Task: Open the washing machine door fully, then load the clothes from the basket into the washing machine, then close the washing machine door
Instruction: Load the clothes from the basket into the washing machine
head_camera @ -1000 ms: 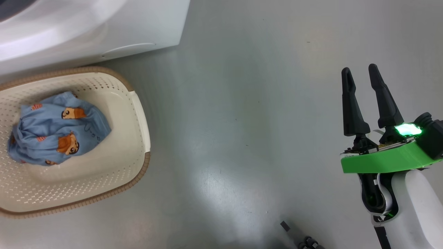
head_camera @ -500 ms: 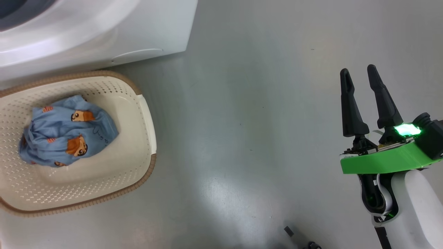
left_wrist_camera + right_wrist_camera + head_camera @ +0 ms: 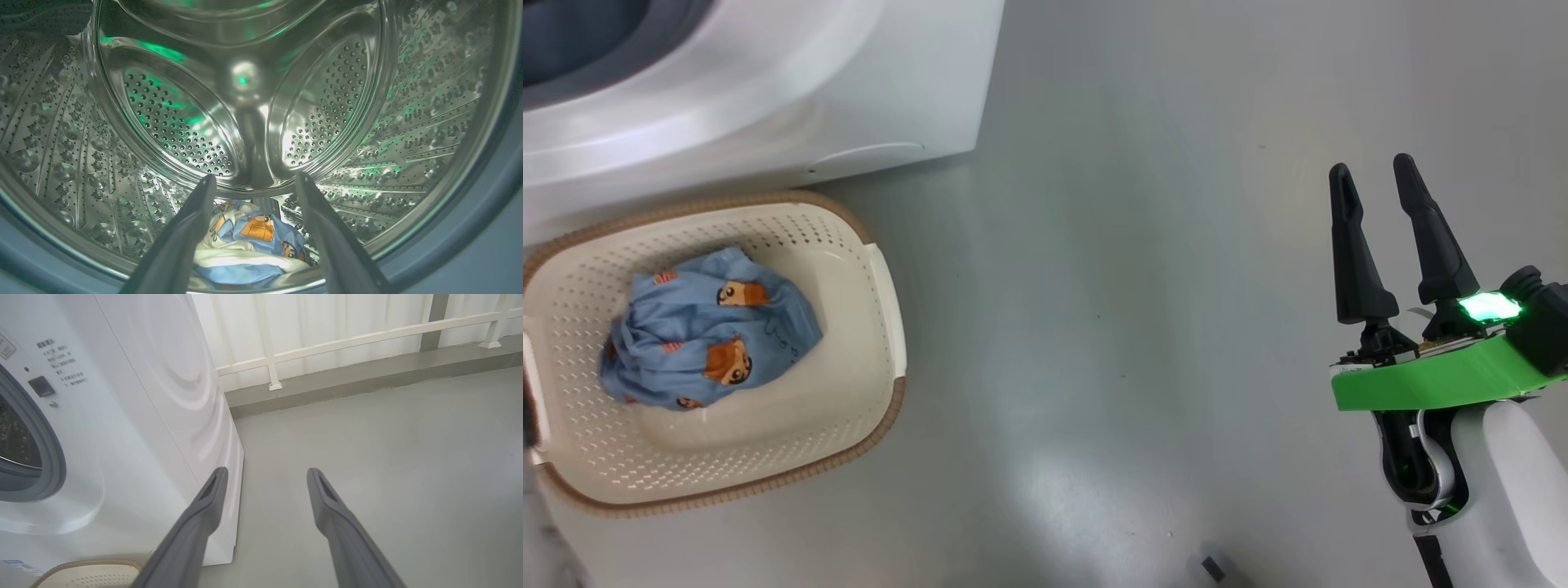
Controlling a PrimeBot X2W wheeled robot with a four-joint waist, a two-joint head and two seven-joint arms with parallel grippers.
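The white washing machine (image 3: 768, 90) stands at the head view's top left, its grey gasket (image 3: 45, 457) visible in the right wrist view. In front of it the cream basket (image 3: 882, 327) holds a bundle of light blue bear-print clothes (image 3: 707, 339). In the left wrist view my left gripper (image 3: 253, 181) is open inside the steel drum (image 3: 184, 122), and a blue and cream-white piece of clothes (image 3: 249, 245) lies on the drum floor below its fingers. My right gripper (image 3: 1372, 175) hovers open and empty over the floor at the right. The washing machine door is out of view.
Grey floor (image 3: 1111, 286) stretches between the basket and my right arm. A white railing (image 3: 347, 339) on a low grey kerb runs behind the machine. A small dark part (image 3: 1213, 565) shows at the head view's bottom edge.
The head camera has shifted, so basket and machine sit further right and lower in the picture. The right gripper has stayed put.
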